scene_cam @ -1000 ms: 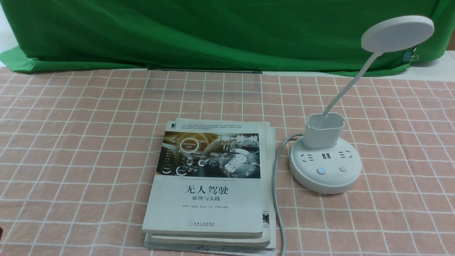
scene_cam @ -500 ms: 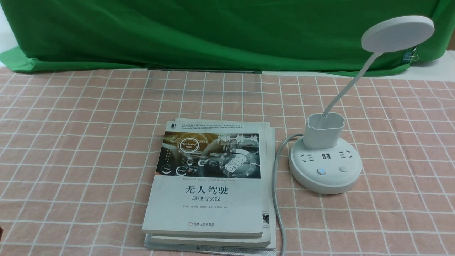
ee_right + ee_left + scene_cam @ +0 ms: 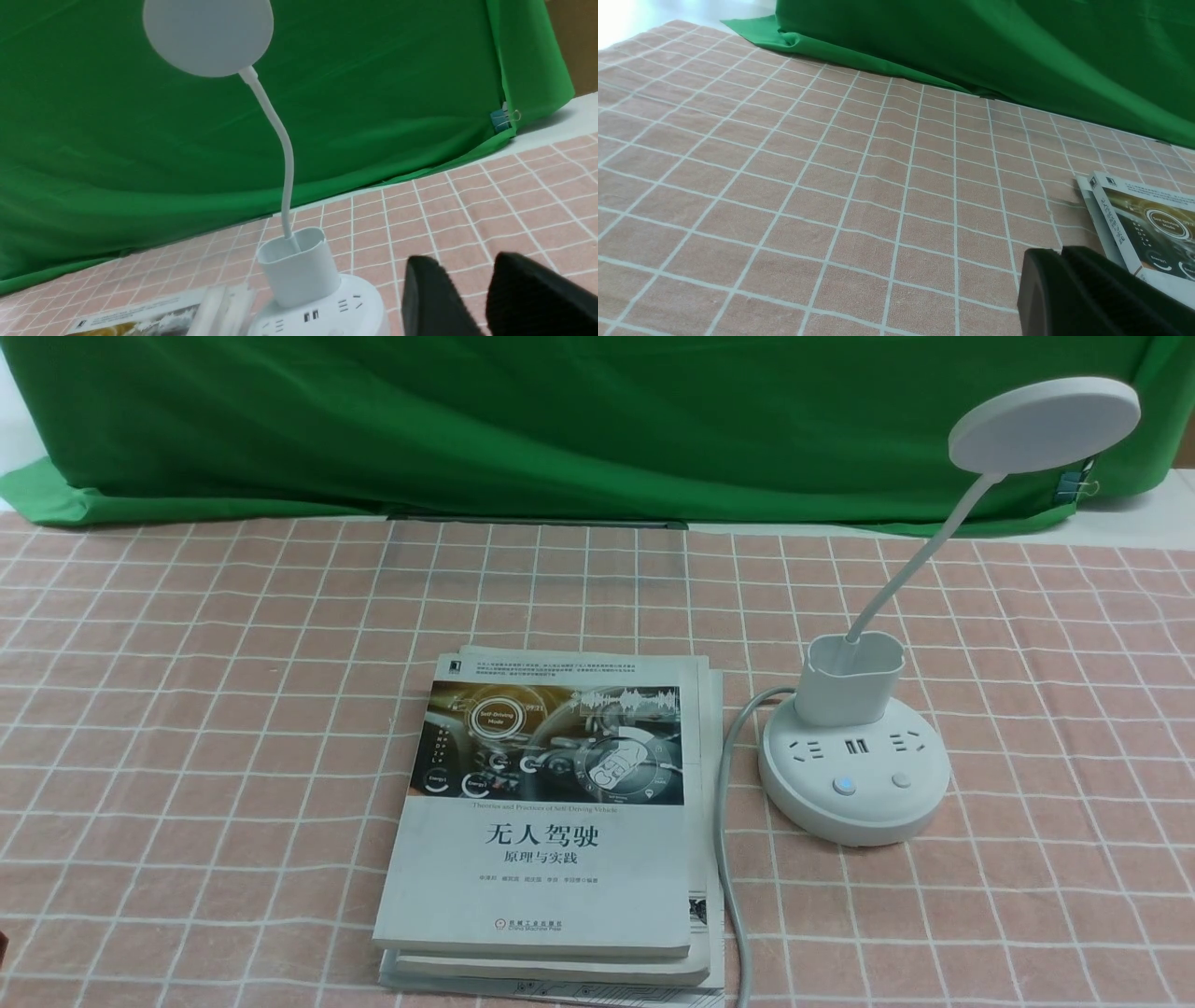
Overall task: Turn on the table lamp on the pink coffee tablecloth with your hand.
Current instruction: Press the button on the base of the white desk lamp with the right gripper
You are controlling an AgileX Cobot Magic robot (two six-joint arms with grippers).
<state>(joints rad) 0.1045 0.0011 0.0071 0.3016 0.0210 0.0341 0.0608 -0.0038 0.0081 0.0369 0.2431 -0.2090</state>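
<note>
My worktop (image 3: 1144,513) shows bare white only at 2 o'clock. The rest is covered by the pink coffee tablecloth (image 3: 187,709), laid flat. Items on the cloth, read from the middle of my front view:
- 6 o'clock: a stack of books (image 3: 551,821), covers up.
- 4 o'clock: the round base of the table lamp (image 3: 854,775), near the stack, not touching it.
- Between them: a grey cable (image 3: 726,859), running toward me.
- 12 o'clock: the hem of a green cloth (image 3: 560,429), lying along the far edge.

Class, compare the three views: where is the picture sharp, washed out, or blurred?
Front view: evenly lit and sharp, table lamp unlit. Left wrist view: the pink coffee tablecloth washes out toward one corner. Right wrist view: dimmer, right gripper dark and soft-edged.
</note>
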